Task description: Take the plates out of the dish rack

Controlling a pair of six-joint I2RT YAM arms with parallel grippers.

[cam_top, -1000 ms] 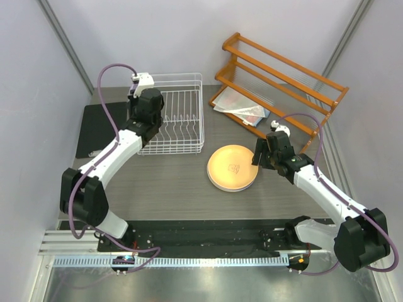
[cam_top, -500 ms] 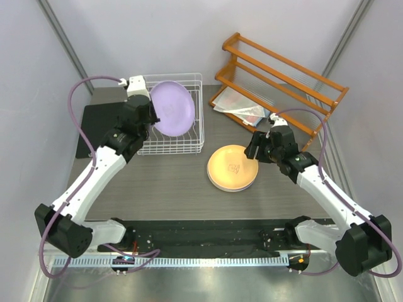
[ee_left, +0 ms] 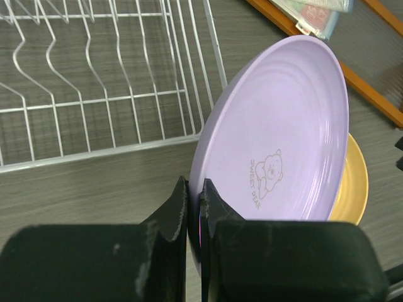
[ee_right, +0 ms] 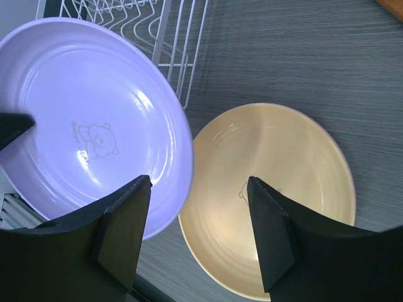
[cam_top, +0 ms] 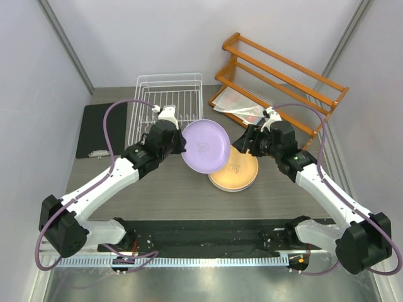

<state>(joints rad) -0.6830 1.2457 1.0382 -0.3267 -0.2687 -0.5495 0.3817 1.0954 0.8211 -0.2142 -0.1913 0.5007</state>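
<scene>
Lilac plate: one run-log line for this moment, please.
left gripper: shut on lilac plate, tilted beside dish rack | right gripper: open, empty, above plate stack

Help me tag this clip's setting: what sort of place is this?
Probably a lab test cell staged as a kitchen: blank grey enclosure walls, a white wire dish rack and plastic plates, plus two bolted-down robot arms.

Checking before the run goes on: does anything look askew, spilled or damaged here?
Nothing stands out. The lilac plate is tilted only because the left gripper pinches its rim, near the orange plate; the dish rack stands square.
</scene>
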